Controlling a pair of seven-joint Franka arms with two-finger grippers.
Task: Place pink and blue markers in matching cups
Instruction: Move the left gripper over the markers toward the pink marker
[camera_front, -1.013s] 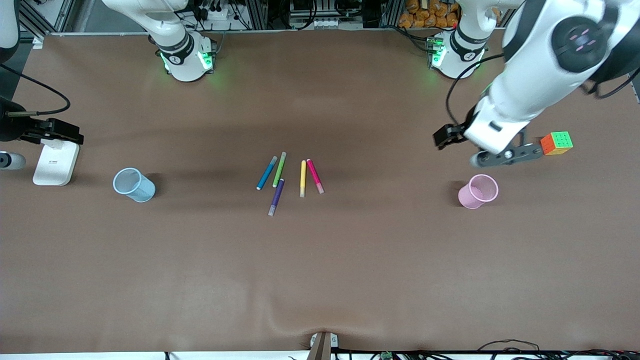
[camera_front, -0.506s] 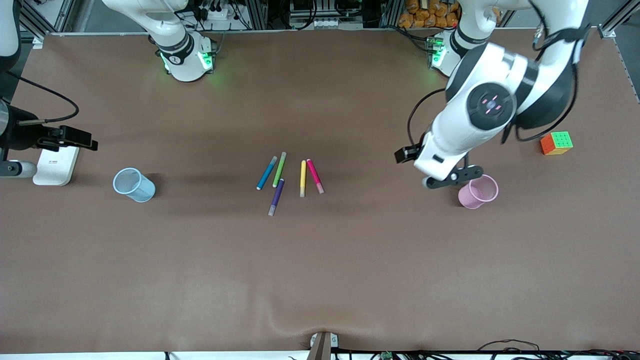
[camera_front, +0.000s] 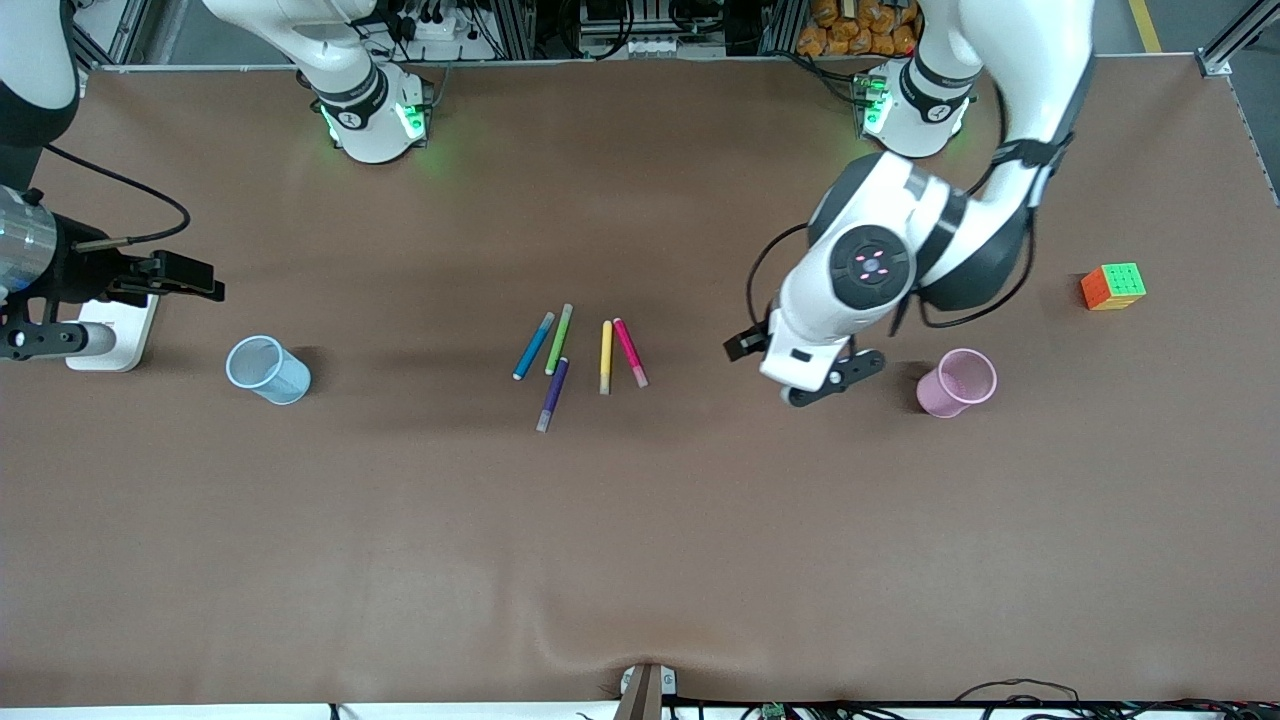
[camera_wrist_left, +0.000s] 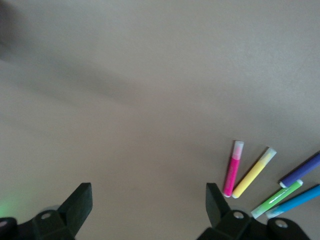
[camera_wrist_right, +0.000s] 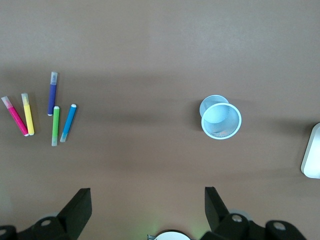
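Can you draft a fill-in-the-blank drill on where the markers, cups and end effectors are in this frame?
1. The pink marker lies right beside the ____ marker.
2. Both cups, the blue cup and the pink cup, hold ____ markers.
3. The left end effector, fingers open, is over bare table between the markers and the ____ cup.
4. The right end effector is open and holds ____.

Missing words: yellow; no; pink; nothing

left gripper (camera_front: 812, 385): fingertips hidden under its own wrist in front view | blue marker (camera_wrist_left: 296, 201): cut off by left wrist view's edge | white block (camera_wrist_right: 312, 157): cropped at right wrist view's edge
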